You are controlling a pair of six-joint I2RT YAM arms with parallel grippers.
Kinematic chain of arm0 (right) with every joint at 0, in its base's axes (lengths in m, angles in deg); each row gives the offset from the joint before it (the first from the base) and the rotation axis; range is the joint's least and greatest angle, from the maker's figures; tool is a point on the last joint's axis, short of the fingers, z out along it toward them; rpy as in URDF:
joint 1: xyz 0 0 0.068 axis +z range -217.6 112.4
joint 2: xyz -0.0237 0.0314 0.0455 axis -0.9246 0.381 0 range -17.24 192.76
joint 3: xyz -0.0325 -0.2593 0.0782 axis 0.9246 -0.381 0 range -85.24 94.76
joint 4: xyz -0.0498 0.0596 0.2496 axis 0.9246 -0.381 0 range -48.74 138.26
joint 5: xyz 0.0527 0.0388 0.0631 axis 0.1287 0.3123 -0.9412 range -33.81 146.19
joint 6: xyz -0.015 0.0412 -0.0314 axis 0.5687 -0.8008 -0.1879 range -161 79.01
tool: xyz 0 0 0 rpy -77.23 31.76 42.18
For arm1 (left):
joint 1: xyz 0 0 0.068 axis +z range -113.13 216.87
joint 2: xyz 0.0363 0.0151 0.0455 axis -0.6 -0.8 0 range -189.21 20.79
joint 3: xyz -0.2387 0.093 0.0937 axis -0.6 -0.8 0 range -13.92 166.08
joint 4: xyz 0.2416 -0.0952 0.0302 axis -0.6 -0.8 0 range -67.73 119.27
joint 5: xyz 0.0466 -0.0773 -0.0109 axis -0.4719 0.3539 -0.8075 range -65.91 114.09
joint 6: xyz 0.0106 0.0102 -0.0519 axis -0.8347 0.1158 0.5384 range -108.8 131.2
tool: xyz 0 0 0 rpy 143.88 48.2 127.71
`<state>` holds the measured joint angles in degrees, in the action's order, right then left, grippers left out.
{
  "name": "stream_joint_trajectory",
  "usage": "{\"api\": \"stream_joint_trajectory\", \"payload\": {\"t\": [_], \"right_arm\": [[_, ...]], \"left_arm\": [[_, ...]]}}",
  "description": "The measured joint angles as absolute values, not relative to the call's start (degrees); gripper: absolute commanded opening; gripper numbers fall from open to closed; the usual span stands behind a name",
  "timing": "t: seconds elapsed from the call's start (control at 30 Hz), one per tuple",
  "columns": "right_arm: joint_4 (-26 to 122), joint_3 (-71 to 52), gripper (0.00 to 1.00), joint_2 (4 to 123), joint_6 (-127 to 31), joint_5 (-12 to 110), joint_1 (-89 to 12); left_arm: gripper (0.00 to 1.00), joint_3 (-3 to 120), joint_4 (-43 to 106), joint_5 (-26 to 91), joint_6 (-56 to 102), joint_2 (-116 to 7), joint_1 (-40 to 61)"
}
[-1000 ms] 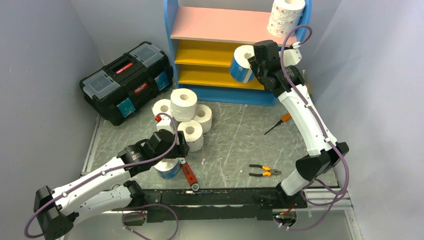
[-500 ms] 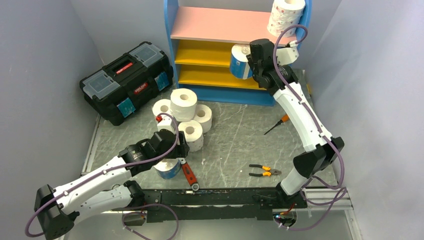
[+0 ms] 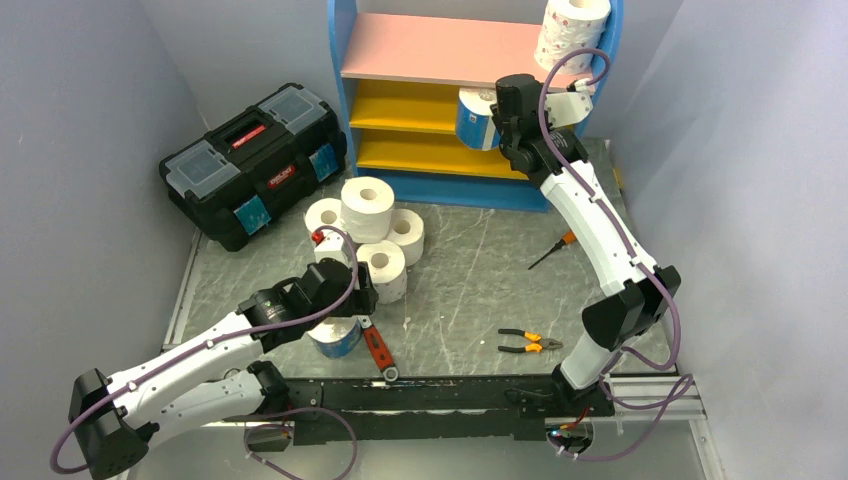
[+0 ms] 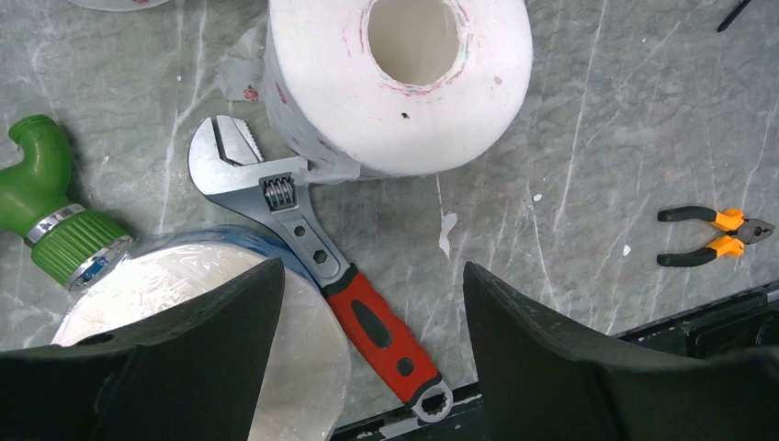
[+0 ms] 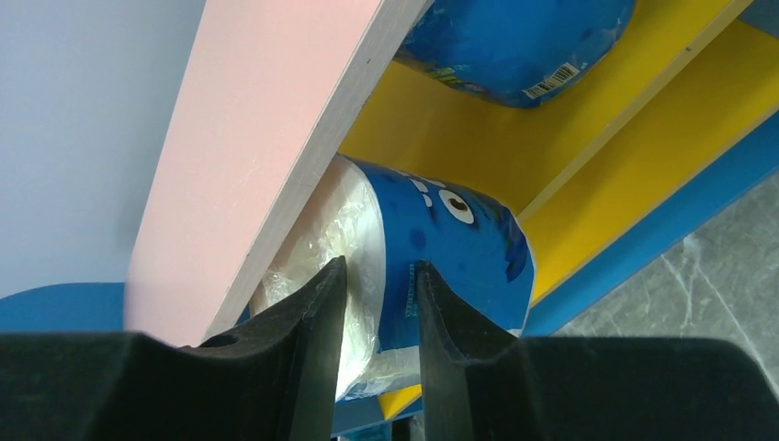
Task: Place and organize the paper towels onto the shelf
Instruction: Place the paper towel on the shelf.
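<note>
Blue-wrapped roll (image 5: 450, 239) with cartoon-eye print, barcode label on second blue roll (image 5: 514, 41) on the shelf (image 3: 342, 70), toolbox (image 3: 255, 160) label unreadable, right gripper (image 5: 378, 268) pinching the first roll's wall under the pink board (image 5: 276, 119), left gripper (image 4: 367, 276) open above a table roll (image 4: 184, 276) beside a wrench (image 4: 303, 234)

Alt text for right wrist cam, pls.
The right end effector grips the end of a blue-wrapped paper towel roll at the edge of the pink board. A second blue-wrapped roll lies beyond it on a yellow board.

right tool (image 5: 378, 276) carried its roll (image 3: 470, 122) (blue-wrapped) nearer shelf (image 3: 430, 48).
</note>
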<state>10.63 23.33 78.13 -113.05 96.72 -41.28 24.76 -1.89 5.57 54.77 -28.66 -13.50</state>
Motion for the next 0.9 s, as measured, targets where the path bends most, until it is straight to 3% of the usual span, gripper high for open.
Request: {"api": "stream_joint_trajectory", "payload": {"t": [0.4, 0.9], "right_arm": [[13.4, 23.4, 0.01, 79.0, -113.0, 98.2, -41.7], [15.3, 22.9, 0.39, 79.2, -111.7, 97.6, -42.0]], "left_arm": [[0.77, 24.8, -1.9, 5.5, 54.8, -28.4, -13.5], [0.77, 24.8, -1.9, 5.6, 54.8, -28.4, -13.5]]}}
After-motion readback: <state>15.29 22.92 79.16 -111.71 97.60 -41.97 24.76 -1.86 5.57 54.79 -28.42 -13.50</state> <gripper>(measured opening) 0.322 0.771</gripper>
